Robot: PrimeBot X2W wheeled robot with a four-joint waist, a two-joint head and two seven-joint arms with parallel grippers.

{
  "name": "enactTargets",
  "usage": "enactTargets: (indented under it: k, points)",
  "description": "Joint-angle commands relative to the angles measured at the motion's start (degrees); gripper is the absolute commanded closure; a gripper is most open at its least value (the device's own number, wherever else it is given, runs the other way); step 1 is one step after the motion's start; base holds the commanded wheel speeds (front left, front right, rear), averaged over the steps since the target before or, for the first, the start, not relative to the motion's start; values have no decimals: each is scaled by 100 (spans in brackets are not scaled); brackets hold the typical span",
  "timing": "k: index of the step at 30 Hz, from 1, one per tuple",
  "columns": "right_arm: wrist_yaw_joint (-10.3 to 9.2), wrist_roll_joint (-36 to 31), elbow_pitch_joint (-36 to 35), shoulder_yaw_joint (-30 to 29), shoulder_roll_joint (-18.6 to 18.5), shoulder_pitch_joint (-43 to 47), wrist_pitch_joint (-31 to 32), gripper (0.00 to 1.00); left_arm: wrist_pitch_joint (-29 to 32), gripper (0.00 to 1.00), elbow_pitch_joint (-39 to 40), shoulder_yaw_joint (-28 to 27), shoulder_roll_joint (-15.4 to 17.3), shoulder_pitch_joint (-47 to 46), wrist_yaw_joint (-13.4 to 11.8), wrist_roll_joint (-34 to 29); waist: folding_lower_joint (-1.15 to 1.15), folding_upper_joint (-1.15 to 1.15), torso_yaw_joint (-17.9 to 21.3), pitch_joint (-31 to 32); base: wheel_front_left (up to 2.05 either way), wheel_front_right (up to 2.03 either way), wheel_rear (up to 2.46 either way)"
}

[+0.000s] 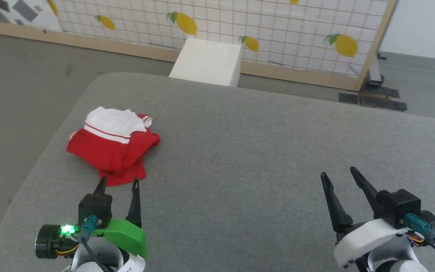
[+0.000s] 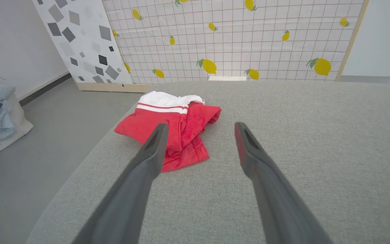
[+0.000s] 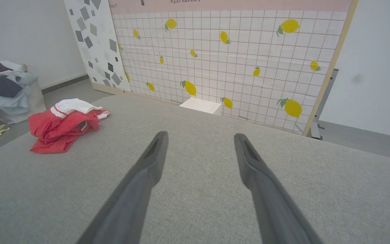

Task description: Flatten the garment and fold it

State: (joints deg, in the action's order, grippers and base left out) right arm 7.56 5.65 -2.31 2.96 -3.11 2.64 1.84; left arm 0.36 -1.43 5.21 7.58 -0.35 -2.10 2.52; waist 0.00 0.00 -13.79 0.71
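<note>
Head view: the garment point(image 1: 113, 145), soft red cloth bunched with its white sleeve farthest, lies lengthwise toward the left gripper point(image 1: 119, 178), which, like the right gripper point(image 1: 337, 171), gapes empty.

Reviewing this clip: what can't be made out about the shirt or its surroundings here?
Crumpled red soft-fabric T-shirt with white sleeves: collar and lower layers buried in its own folds, every view.
Left wrist view: left gripper's dark finger covers the shirt's near edge.
Right wrist view: heap of clothes cut off by left edge.
</note>
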Motion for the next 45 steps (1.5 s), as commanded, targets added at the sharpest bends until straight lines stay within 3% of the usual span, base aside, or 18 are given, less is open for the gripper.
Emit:
enactTargets:
  k: [1,18,35,45]
  points:
    - [-7,61,-53,6,-6,102,14,0,-37,0,-21,27,63,-28,-44,-19,0,0,-246,5,0,0,0]
    - [-8,248,-192,130,7,210,108,0,-118,0,-79,265,209,-66,-144,-52,0,0,-970,-36,0,0,0]
    - [-8,235,-153,177,13,217,117,0,-102,0,-109,322,258,-107,-179,51,0,0,-964,-54,0,0,0]
    - [-8,168,-325,202,-135,41,213,0,229,0,-208,296,424,-447,-62,159,0,0,-668,-445,0,0,0]
